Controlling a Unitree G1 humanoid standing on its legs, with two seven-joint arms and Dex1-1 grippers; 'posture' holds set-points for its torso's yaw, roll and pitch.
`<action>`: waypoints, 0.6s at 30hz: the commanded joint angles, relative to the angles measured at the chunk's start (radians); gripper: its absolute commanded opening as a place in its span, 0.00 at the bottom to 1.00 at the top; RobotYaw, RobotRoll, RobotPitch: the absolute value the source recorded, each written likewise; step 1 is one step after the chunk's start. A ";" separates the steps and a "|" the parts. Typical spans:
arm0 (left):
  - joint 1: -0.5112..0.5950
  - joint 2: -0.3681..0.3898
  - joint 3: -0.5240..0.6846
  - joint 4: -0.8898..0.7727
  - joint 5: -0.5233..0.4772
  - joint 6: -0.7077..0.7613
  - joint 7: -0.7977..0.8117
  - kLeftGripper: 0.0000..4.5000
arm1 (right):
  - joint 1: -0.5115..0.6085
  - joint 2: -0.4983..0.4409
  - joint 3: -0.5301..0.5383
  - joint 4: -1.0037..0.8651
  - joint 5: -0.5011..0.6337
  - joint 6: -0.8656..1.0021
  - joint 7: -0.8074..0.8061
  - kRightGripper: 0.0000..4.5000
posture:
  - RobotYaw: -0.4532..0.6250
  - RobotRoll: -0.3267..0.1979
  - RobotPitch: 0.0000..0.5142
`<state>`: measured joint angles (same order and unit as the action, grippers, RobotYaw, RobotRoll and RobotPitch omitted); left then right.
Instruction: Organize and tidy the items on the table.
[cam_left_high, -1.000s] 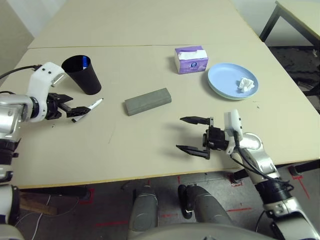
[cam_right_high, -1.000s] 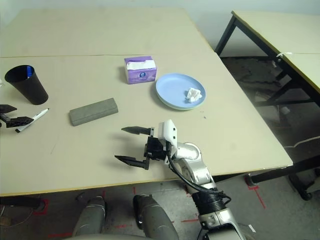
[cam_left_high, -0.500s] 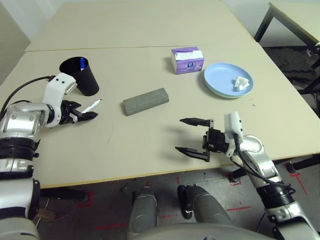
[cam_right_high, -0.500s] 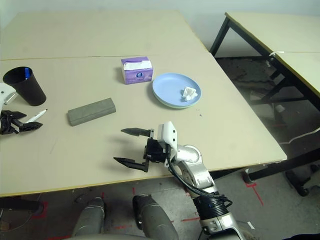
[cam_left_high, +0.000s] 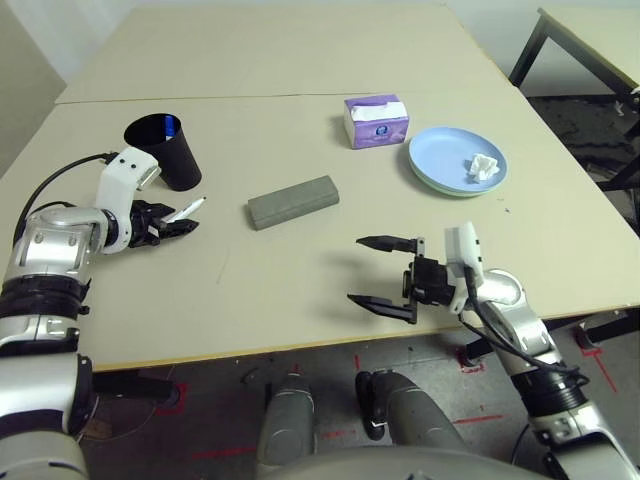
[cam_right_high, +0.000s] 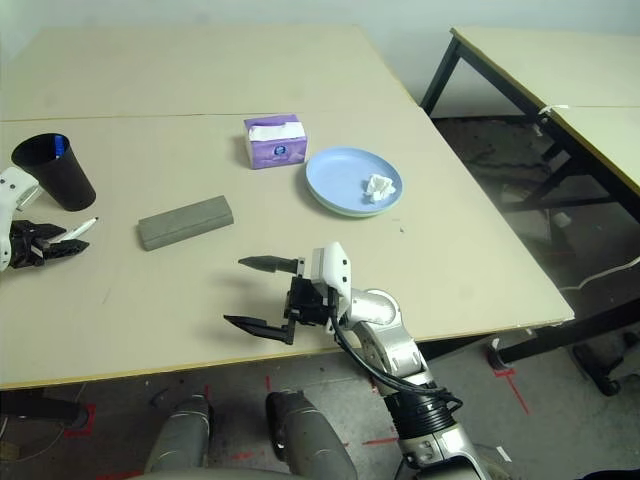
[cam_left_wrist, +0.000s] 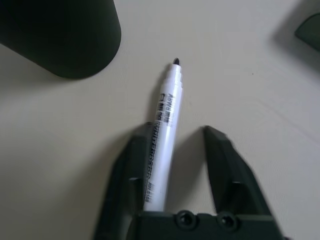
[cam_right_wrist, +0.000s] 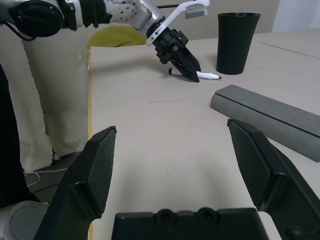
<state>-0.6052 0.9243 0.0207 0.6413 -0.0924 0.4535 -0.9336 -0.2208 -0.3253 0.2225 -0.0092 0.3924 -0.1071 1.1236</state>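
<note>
Down and inward has come the left gripper (cam_left_high: 178, 226) since a second ago: then its fingers stood spread beside the white marker (cam_left_wrist: 165, 136), now they have drawn in around it, one finger (cam_left_wrist: 131, 177) against the barrel, the other a small gap away, the pen lying flat on the table (cam_left_high: 300, 290). Whether the grip has actually bitten I cannot tell. The right gripper (cam_left_high: 385, 272) has not stirred; it hangs near the front edge with its jaws spread wide and nothing between them.

The big beige top carries a straight seam across its far part. On it, from largest down: the pale blue plate (cam_left_high: 440, 160) at the right with a green rim peeping from beneath it and the crumpled tissue (cam_left_high: 484, 167) resting on it; the grey glasses case (cam_left_high: 293, 202) lying aslant in the middle; the black cup (cam_left_high: 166, 153) upright just beyond the marker, a blue cap showing inside it; a purple tissue box (cam_left_high: 377, 120) left of the plate.

From the right wrist the left gripper is seen side-on, pressed to the tabletop over the pen. The right eye takes in a black-legged table (cam_right_high: 560, 70) beyond a gap of dark floor.
</note>
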 joint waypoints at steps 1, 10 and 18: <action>0.004 -0.001 0.006 0.024 0.014 -0.003 0.012 0.18 | -0.004 0.007 0.015 -0.010 -0.009 0.006 -0.004 1.00 | 0.38 0.62 0.33; 0.024 0.001 0.025 -0.021 -0.035 0.019 -0.055 0.06 | -0.025 0.014 0.009 0.011 -0.010 0.002 -0.004 1.00 | 0.38 0.62 0.32; 0.093 0.046 0.051 -0.180 -0.095 -0.038 -0.202 0.06 | -0.016 0.009 0.008 0.030 -0.011 -0.010 0.007 1.00 | 0.40 0.62 0.32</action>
<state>-0.5232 0.9540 0.0527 0.4894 -0.1716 0.4313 -1.1224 -0.2454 -0.3117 0.2230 0.0087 0.3919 -0.1090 1.1222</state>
